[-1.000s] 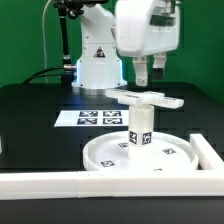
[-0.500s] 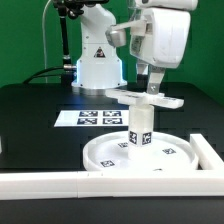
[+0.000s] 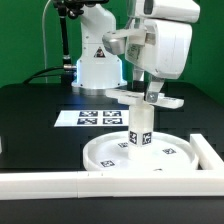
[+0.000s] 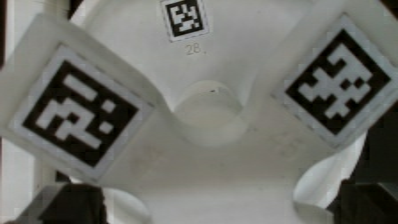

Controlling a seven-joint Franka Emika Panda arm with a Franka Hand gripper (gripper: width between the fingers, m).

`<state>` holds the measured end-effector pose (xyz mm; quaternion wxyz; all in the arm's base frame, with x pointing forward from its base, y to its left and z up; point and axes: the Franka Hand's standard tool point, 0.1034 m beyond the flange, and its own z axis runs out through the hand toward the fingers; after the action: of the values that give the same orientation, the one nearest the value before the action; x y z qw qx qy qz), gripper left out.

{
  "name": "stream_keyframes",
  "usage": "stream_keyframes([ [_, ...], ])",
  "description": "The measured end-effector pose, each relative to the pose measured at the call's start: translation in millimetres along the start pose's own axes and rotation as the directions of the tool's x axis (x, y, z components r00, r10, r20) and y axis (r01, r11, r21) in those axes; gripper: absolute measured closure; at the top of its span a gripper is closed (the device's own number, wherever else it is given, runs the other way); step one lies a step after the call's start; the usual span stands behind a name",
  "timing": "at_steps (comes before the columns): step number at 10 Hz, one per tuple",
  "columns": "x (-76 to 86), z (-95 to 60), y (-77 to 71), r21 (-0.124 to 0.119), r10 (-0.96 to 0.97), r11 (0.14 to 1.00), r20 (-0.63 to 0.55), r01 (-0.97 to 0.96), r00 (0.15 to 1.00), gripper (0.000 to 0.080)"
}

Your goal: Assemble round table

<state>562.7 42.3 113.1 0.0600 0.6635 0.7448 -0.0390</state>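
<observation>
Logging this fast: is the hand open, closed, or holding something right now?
Hand: open. Its fingers sit at the cross-shaped piece atop the post, but are not gripping it.

A robotics lab: a black counter before a plain green backdrop, a marker board lying flat on it (printed black-and-white squares), white border bars, and a white arm's base.
</observation>
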Motion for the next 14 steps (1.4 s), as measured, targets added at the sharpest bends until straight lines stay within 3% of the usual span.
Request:
stream_keyframes([
  [2,0.0,2.7,-1.2,0.005,-0.001,1.000,0.001,0.001,1.000,0.0151],
  [4,-0.9,3.1,-1.7,0.008,0.006,1.000,0.001,-0.006,1.000,0.0357],
  [9,-1.0,3.6,-2.3,0.016,0.076,0.997,0.004,-0.076,0.997,0.0357],
  [12,-2.8,3.6,-1.7,0.103,0.382,0.917,0.053,-0.385,0.923,0.0357],
  [14,-7.5,4.6,1.3,0.091,0.454,0.885,0.044,-0.456,0.890,0.0357],
])
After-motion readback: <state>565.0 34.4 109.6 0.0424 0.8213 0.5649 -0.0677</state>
